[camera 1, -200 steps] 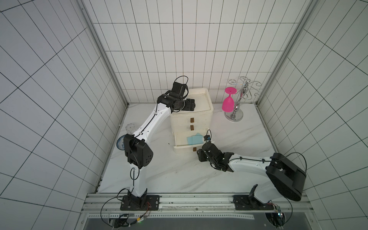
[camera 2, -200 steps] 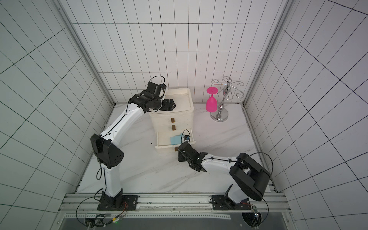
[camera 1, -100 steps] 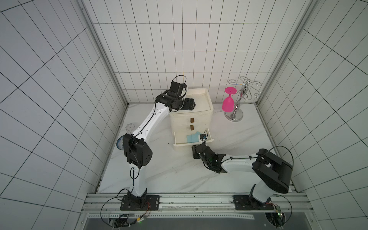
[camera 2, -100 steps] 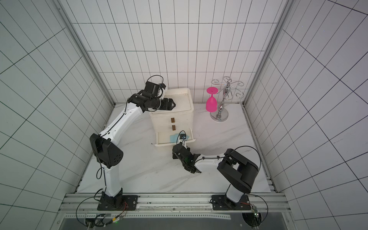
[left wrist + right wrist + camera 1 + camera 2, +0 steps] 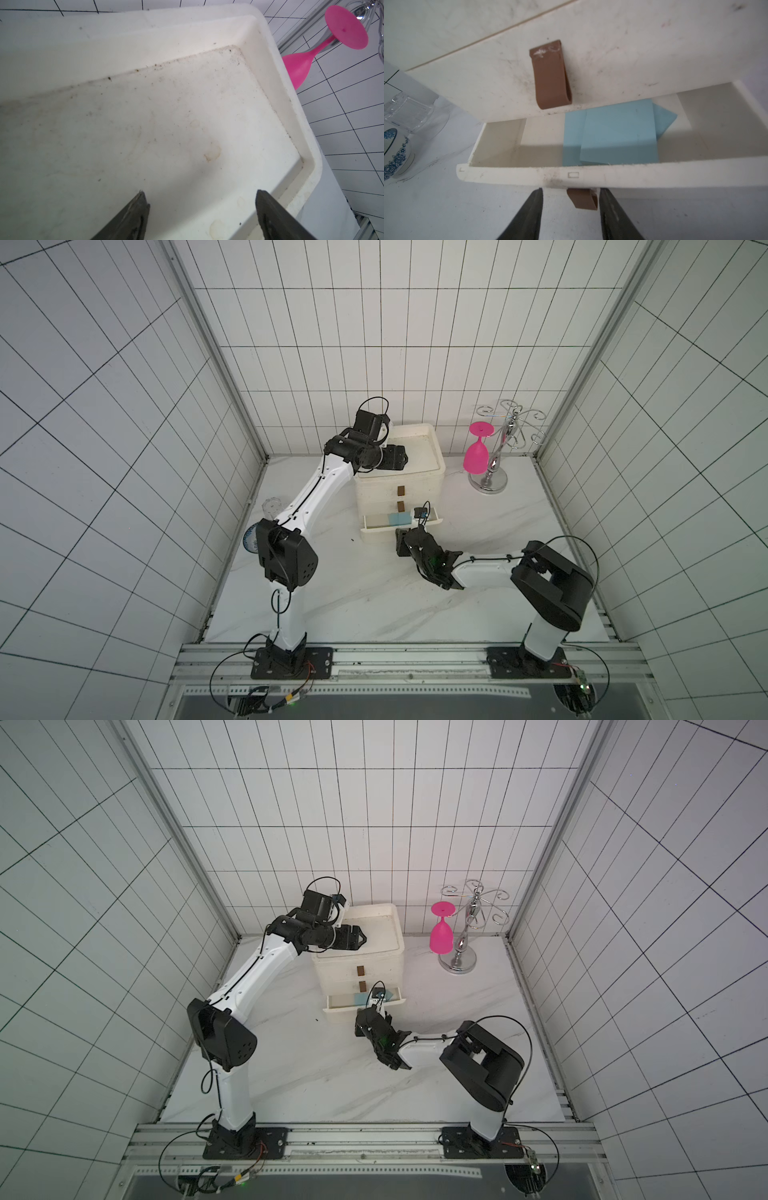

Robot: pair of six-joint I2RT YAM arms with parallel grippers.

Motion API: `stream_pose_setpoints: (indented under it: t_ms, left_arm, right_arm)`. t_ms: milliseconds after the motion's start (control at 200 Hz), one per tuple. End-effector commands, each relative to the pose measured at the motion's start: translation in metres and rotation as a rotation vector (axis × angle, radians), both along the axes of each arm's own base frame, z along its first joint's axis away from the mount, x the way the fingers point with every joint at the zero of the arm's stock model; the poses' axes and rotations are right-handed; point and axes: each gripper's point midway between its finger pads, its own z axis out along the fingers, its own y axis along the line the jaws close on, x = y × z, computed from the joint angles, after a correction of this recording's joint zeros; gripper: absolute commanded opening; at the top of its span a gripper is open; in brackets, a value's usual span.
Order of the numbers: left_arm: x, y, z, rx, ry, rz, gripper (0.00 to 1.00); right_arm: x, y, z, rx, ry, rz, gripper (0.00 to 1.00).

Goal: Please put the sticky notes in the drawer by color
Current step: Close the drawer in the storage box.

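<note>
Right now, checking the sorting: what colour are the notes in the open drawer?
Light blue notes, clearest from the right wrist.

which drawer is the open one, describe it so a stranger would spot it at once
Find the off-white chest of drawers at the back of the white table, beside the pink glass. Go down its front to the bottom drawer. It alone is pulled out, with light blue sticky notes lying inside; the two above it are shut.
</note>
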Motion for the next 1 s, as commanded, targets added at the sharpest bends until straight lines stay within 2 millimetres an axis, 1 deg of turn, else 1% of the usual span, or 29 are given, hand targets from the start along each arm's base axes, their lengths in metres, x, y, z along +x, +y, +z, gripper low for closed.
stream_pose_setpoints:
  t_ms: [0, 330, 530, 775, 994]
  left_arm:
    - [-0.032, 0.011, -0.090, 0.118, 0.307, -0.001, 0.84]
    - [-0.032, 0.014, -0.088, 0.115, 0.307, -0.002, 0.84]
    - [-0.033, 0.015, -0.086, 0.108, 0.308, -0.001, 0.84]
    - [-0.033, 0.016, -0.085, 0.103, 0.309, -0.002, 0.84]
    - [-0.034, 0.016, -0.082, 0.094, 0.308, 0.000, 0.84]
  right_arm:
    - [0.019, 0.008, 0.010, 0.036, -0.040, -0.015, 0.48]
    - [0.044, 0.012, 0.006, 0.031, -0.109, -0.022, 0.49]
    - [0.053, 0.021, -0.001, 0.053, -0.148, 0.003, 0.49]
    - [0.059, 0.032, -0.008, 0.093, -0.174, 0.017, 0.49]
    - [0.065, 0.029, -0.011, 0.101, -0.188, 0.005, 0.50]
